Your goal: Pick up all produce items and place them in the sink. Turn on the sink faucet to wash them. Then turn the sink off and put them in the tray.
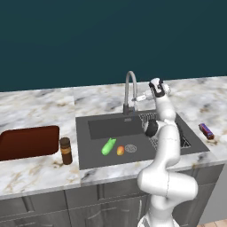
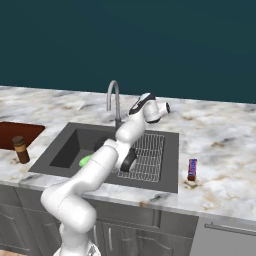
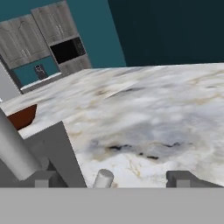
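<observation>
The arm reaches up over the sink (image 1: 84, 142), its gripper (image 1: 141, 97) raised beside the faucet (image 1: 129, 91), at about 3 o'clock of the tap's stem in the left base view. In the hand view the two finger tips (image 3: 43, 178) stand far apart with a small pale cylinder (image 3: 103, 178) between them, not pinched; the gripper is spread wide and holds nothing. The grey tube of the faucet runs up at 9 o'clock in that view, just beside one tip.

On the floor of the basin lie the produce items: the green vegetable (image 1: 108, 146) and, just at its 3 o'clock, the orange fruit (image 1: 120, 150), with the round drain (image 1: 131, 148) next along. The wire rack (image 2: 147, 155) sits at the basin's right side under the arm.

The tray (image 1: 27, 142) rests on the marble bench (image 1: 40, 104) at 9 o'clock of the sink, and the brown jar (image 1: 65, 150) stands between tray and sink. A small purple-red bar (image 1: 205, 131) lies on the bench at 3 o'clock of the sink.
</observation>
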